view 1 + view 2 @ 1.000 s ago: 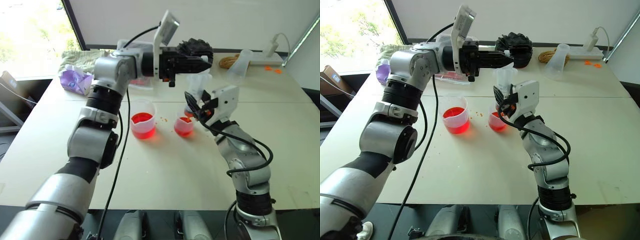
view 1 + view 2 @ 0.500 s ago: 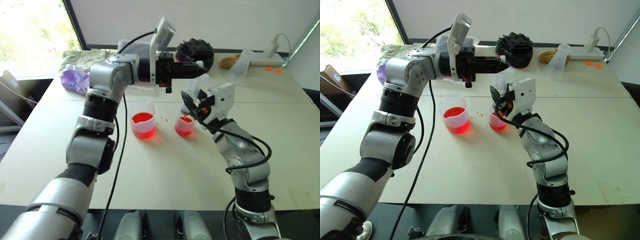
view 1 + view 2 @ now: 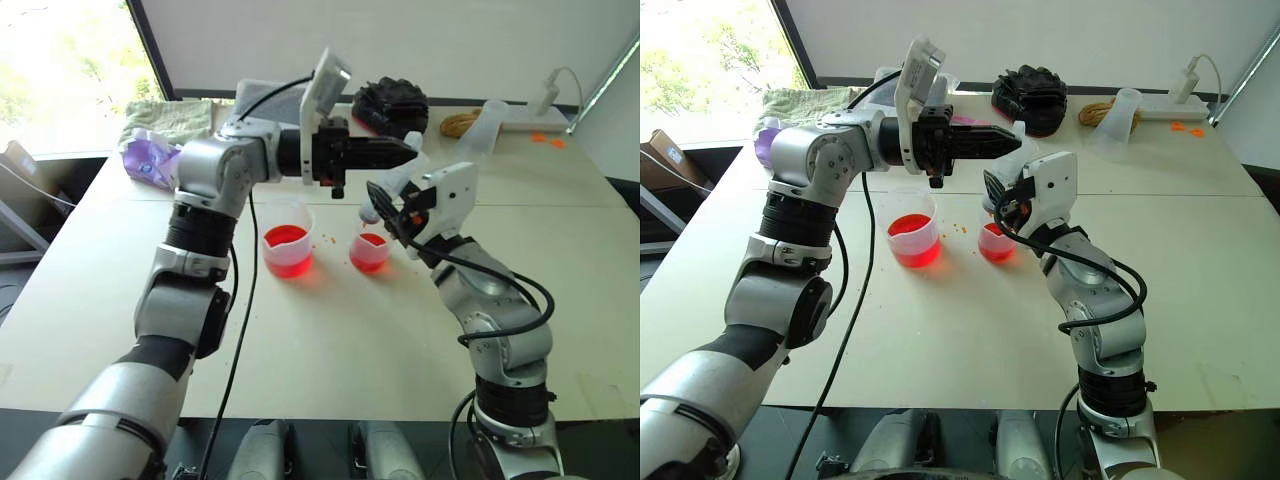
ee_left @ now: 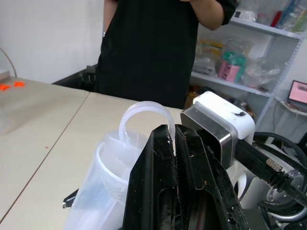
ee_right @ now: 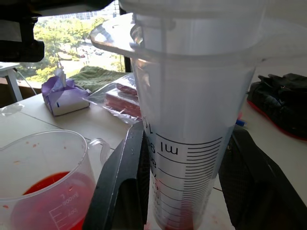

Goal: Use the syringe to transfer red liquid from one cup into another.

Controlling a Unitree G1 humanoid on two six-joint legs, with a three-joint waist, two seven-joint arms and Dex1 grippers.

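The syringe (image 5: 192, 143), a thick clear barrel with printed marks, stands almost upright over the smaller cup (image 3: 370, 252), another cup holding a little red liquid (image 3: 994, 243). My right gripper (image 3: 388, 207) is shut around the barrel from the side. My left gripper (image 3: 408, 148) reaches in level from the left and is shut on the clear plunger ring (image 4: 144, 114) at the syringe's top. The larger cup (image 3: 287, 246) stands just left of the smaller one with a deeper pool of red liquid (image 5: 43, 191). The nozzle tip is hidden.
A purple tissue pack (image 3: 150, 162) and a green towel (image 3: 170, 115) lie at the far left. At the back are a black bundle (image 3: 390, 100), a rope coil (image 3: 458, 122), a tipped clear beaker (image 3: 482, 125) and a power strip (image 3: 540, 96). A person (image 4: 158, 48) stands past the table.
My left forearm has swung lower and the syringe's top leans a little more toward the right. Both grips and both cups stay as they were.
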